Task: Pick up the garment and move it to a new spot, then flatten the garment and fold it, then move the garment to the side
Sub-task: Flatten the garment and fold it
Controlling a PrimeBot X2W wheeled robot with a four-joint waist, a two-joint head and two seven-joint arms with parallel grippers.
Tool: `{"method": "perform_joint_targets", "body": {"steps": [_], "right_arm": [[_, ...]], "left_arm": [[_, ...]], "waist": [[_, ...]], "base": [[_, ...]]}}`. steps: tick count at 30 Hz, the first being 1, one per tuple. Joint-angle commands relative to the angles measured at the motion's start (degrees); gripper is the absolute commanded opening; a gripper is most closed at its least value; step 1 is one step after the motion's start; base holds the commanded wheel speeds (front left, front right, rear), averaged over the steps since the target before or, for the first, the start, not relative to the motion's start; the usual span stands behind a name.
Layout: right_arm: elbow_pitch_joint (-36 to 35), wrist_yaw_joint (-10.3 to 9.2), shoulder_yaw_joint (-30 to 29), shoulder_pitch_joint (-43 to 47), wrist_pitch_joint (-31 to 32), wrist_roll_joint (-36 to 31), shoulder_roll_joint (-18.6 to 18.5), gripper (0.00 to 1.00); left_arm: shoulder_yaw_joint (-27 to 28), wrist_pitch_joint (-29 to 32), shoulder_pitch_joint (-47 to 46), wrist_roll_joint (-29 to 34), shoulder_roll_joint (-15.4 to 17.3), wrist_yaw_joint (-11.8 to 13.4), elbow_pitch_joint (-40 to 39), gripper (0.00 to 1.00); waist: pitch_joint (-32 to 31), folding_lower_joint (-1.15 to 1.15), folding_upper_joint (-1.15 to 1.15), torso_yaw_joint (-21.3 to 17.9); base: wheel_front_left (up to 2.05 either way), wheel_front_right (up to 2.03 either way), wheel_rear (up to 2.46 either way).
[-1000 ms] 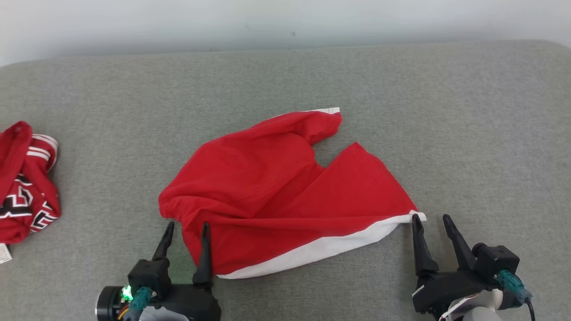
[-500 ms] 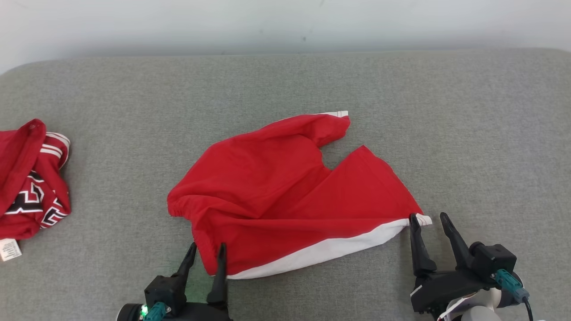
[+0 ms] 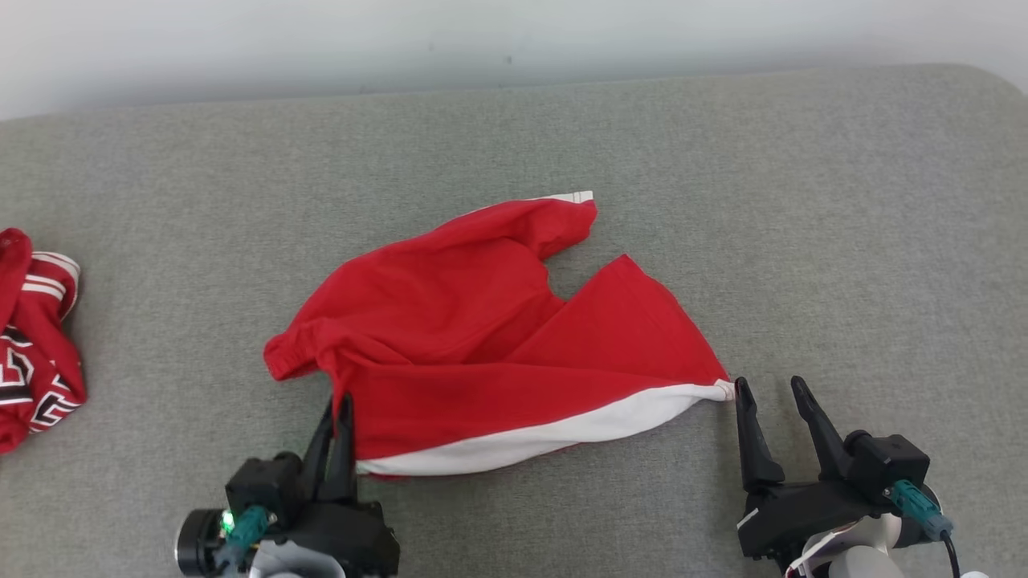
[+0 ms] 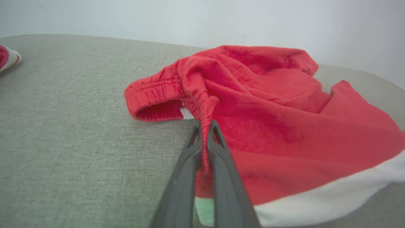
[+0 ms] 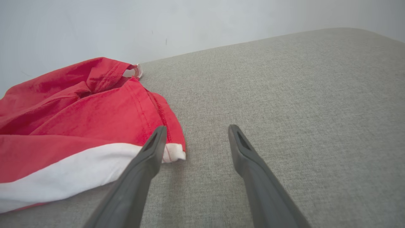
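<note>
On nubby grey upholstery point(image 3: 723, 201), left gripper point(image 3: 337, 401) pinches crumpled red garment point(image 3: 482, 345).

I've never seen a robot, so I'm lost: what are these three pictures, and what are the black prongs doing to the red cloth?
It is a two-armed robot. One picture looks down from its head; the other two look along each arm's end effector, a two-fingered pincer. On the grey padded surface lies a red garment with a white band. The left end effector is shut on its bunched edge. The right end effector is open beside the white corner, holding nothing. A patterned red cloth lies far left.
</note>
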Motion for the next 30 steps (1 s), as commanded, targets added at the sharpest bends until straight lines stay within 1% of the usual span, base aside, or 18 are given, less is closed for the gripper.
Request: {"method": "perform_joint_targets", "body": {"steps": [1, 3, 8, 9, 10, 11, 12, 14, 18, 30], "right_arm": [[0.0, -0.15, 0.28, -0.55, -0.02, -0.1, 0.14, 1.0], [-0.08, -0.15, 0.71, -0.73, -0.02, -0.05, 0.2, 1.0], [0.1, -0.15, 1.14, -0.8, -0.02, 0.14, 0.1, 1.0], [0.14, -0.15, 1.16, -0.75, -0.02, 0.18, 0.07, 1.0], [0.17, -0.15, 1.12, -0.72, -0.02, 0.12, 0.04, 1.0], [0.17, -0.15, 0.93, -0.58, -0.02, 0.02, -0.04, 1.0], [0.22, -0.15, 0.82, -0.38, -0.02, -0.05, -0.07, 1.0], [0.16, -0.15, 0.66, 0.2, -0.02, -0.34, -0.05, 1.0], [-0.4, -0.15, 0.52, 1.42, -0.02, -1.01, 0.39, 1.0], [-1.09, -0.15, 2.0, 5.3, -0.02, -1.76, 1.47, 1.0]], "left_arm": [[0.49, -0.19, -1.37, 0.95, 0.05, 0.23, 0.64, 0.0], [1.57, -0.19, -2.43, 1.98, 0.08, 0.62, 2.09, 0.0], [3.32, -0.19, -5.16, 3.21, 0.05, 1.11, 8.71, 0.0], [3.61, -0.19, -5.79, 3.45, 0.06, 1.2, 9.49, 0.1], [3.99, -0.19, -5.99, 3.73, 0.07, 1.25, 10.3, 0.4], [4.33, -0.19, -5.89, 3.8, 0.05, 1.22, 10.67, 0.98], [4.56, -0.19, -5.78, 4.23, 0.06, 1.3, 10.91, 1.0], [5.3, -0.19, -4.84, 4.19, 0.07, 1.39, 10.58, 1.0], [7.08, -0.2, -1.49, 4.37, 0.06, 1.57, 7.44, 1.0], [10.75, -0.19, 10.3, 6.66, 0.04, -0.77, -1.15, 1.0]], "waist": [[0.38, 0.0, 0.0, -0.6], [0.79, 0.0, 0.0, -1.28], [1.02, 0.0, 0.0, -2.96], [0.9, 0.0, 0.0, -3.23], [0.62, 0.0, 0.0, -3.56], [0.32, 0.0, 0.0, -3.76], [-0.08, 0.0, 0.0, -3.93], [-1.14, 0.0, 0.0, -4.12], [-3.87, 0.0, 0.0, -4.15], [-11.08, 0.0, 0.0, -3.24]], "base": [[0.0, 0.0, 0.0], [0.0, 0.0, 0.0], [0.0, 0.0, 0.0], [0.0, 0.0, 0.0], [0.0, 0.0, 0.0], [0.0, 0.0, 0.0], [0.0, 0.0, 0.0], [0.0, 0.0, 0.0], [0.0, 0.0, 0.0], [0.0, 0.0, 0.0]]}}
